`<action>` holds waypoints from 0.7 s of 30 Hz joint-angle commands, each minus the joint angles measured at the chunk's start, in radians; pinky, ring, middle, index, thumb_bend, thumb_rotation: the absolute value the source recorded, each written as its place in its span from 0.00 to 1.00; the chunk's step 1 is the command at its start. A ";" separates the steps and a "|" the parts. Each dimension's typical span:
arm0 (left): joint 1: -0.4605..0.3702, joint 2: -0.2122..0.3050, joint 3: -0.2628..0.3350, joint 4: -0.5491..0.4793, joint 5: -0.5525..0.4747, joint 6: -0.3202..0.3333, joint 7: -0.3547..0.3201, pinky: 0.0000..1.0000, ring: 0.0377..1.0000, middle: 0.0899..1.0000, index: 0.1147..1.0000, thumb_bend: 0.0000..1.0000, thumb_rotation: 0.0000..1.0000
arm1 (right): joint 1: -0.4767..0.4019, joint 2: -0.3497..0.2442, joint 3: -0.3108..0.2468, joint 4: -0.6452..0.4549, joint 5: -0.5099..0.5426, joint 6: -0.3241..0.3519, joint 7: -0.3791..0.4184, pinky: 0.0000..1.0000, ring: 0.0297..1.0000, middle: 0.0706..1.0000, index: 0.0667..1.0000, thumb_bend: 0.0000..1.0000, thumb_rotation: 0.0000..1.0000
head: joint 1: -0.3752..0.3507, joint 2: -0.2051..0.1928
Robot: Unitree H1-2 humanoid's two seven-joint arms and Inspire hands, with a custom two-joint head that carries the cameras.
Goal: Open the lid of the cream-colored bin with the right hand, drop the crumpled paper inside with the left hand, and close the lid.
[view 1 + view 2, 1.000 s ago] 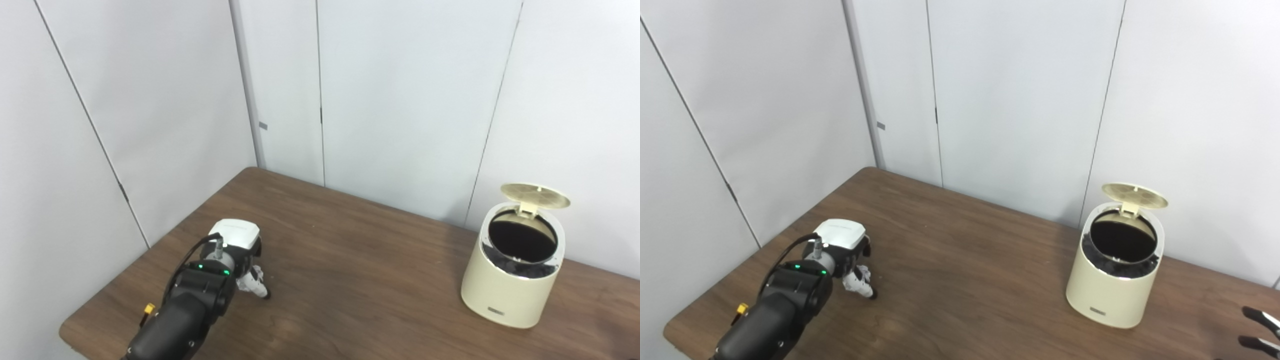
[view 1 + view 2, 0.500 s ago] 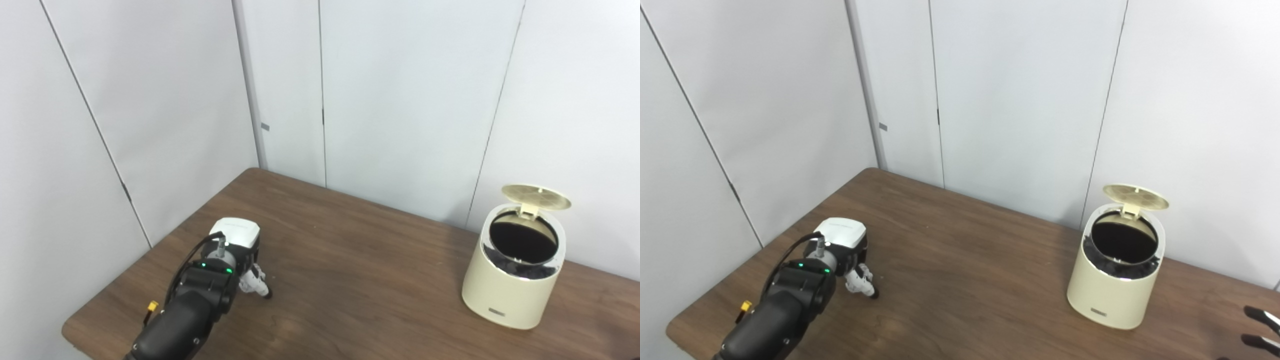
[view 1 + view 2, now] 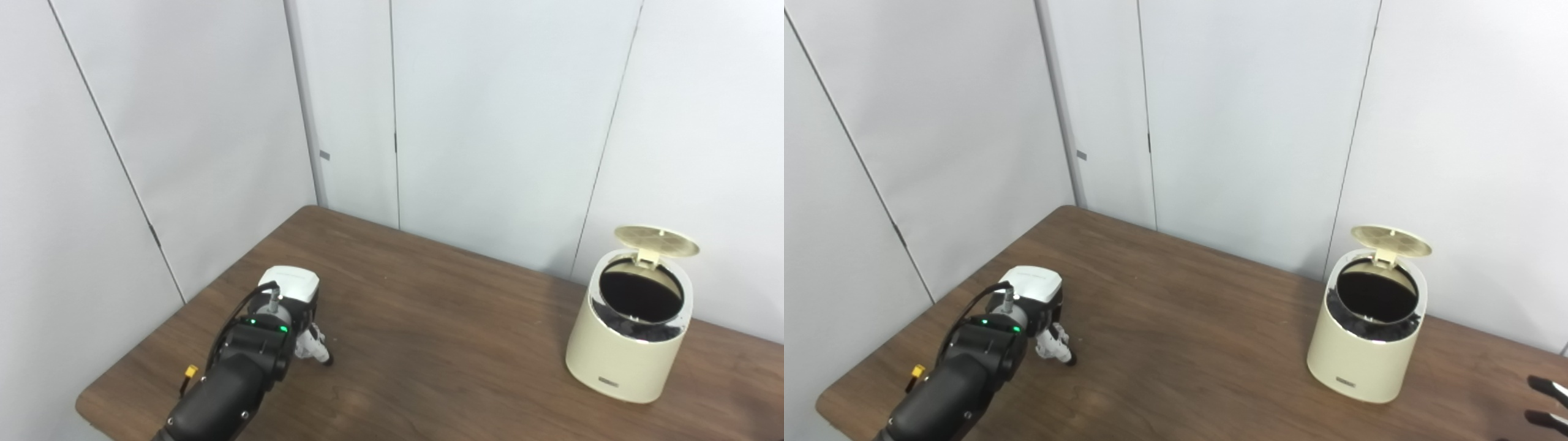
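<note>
The cream-colored bin stands at the table's right, its round lid tipped up at the back and the dark inside showing. My left hand is at the table's left part, nearly level, with its fingertips on the wood. A white crumpled thing, likely paper, shows between its fingers. Of my right hand, only a few dark fingertips show at the bottom right corner of the right eye view. They are spread apart, hold nothing, and lie right of the bin.
The brown wooden table runs from the left corner to the right edge of the picture. White wall panels stand close behind it and along its left side. The table's left edge is near my left forearm.
My left forearm has swung slightly to the right while the hand stays on the same spot. The right fingertips have slid a little toward the corner. The bin and lid are unchanged.
</note>
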State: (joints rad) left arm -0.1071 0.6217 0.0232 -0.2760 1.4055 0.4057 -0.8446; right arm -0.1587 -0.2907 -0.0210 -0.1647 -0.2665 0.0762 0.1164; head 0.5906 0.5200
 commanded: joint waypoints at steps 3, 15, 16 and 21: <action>0.054 0.011 -0.004 -0.015 -0.011 -0.046 0.115 0.47 0.40 0.40 0.44 0.52 0.00 | -0.035 -0.016 -0.005 -0.033 -0.002 -0.020 -0.010 0.46 0.74 0.88 0.81 0.86 0.66 | 0.003 0.002; 0.028 -0.002 0.029 -0.148 0.015 -0.085 0.126 0.45 0.37 0.42 0.42 0.53 0.00 | -0.040 -0.007 -0.001 -0.034 -0.006 -0.015 -0.015 0.47 0.74 0.88 0.80 0.86 0.65 | 0.006 0.003; 0.025 -0.003 0.031 -0.156 0.017 -0.087 0.117 0.48 0.40 0.39 0.43 0.53 0.00 | -0.039 -0.007 0.000 -0.033 -0.007 -0.015 -0.015 0.47 0.74 0.88 0.80 0.87 0.66 | 0.006 0.003; 0.015 -0.011 0.048 -0.183 0.032 -0.116 0.088 0.62 0.51 0.41 0.44 0.52 0.00 | -0.036 0.000 -0.002 -0.035 -0.001 -0.010 -0.016 0.48 0.74 0.88 0.80 0.87 0.65 | 0.005 0.005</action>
State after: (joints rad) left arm -0.0572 0.5877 0.0529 -0.4280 1.4141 0.2939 -0.7618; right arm -0.1605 -0.2899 -0.0180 -0.1655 -0.2717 0.0758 0.1161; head 0.5967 0.5246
